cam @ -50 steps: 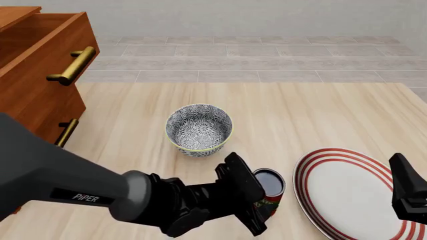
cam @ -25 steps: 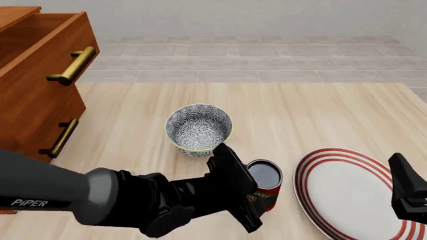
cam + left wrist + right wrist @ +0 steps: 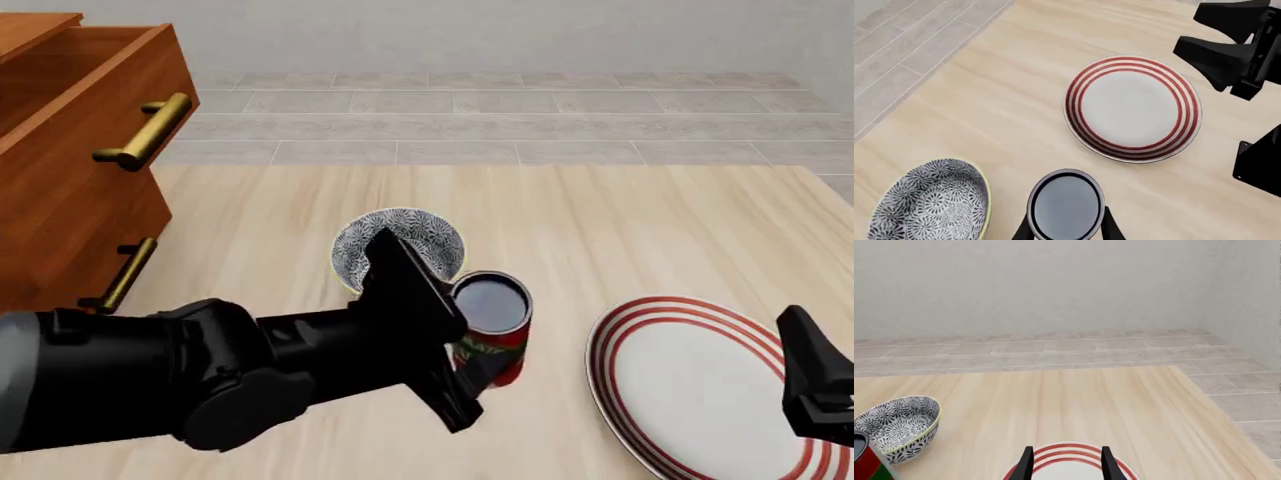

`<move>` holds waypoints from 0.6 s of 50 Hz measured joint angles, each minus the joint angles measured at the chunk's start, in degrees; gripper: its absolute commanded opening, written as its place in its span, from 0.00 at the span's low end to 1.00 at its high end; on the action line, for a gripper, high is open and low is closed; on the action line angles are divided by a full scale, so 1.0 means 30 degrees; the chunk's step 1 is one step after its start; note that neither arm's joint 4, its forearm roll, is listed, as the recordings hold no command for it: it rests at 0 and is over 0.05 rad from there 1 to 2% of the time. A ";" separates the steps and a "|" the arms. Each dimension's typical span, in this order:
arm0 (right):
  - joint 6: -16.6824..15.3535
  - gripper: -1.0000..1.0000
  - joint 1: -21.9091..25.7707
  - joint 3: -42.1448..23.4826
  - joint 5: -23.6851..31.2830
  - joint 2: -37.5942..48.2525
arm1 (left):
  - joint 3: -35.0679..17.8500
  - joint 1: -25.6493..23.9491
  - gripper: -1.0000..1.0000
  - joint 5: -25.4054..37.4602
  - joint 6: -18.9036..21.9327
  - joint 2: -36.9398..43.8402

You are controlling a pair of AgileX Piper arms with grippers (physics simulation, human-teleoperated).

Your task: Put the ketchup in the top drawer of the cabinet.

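The ketchup (image 3: 491,322), a red can with a green-and-white label and a dark top, is held in my left gripper (image 3: 470,345), which is shut on it above the table in front of the bowl. In the left wrist view the ketchup (image 3: 1065,205) sits between the fingers (image 3: 1111,232). Its edge also shows in the right wrist view (image 3: 866,462). The cabinet (image 3: 60,215) stands at the far left. Its top drawer (image 3: 100,85) is pulled open, with a brass handle (image 3: 144,130). My right gripper (image 3: 814,385) (image 3: 1067,467) is open and empty over the plate.
A patterned grey bowl (image 3: 400,232) (image 3: 927,202) (image 3: 897,427) stands mid-table, partly hidden behind my left gripper. A white plate with red rings (image 3: 694,385) (image 3: 1131,107) (image 3: 1067,449) lies at the right. A lower drawer's handle (image 3: 120,275) shows below the open drawer.
My left gripper has lifted the ketchup off the table and carried it up and to the left, toward the bowl. The right arm has not moved.
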 measured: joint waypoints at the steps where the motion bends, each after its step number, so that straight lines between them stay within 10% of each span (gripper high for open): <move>1: 0.0002 1.00 -0.0007 0.0000 -0.0008 0.0014 | -0.0024 0.0020 0.00 0.0258 -0.0006 -0.0293; 30: 0.0112 1.00 -0.0066 0.0001 0.0026 -0.0045 | -0.0783 0.2374 0.00 0.8224 0.0470 -0.9474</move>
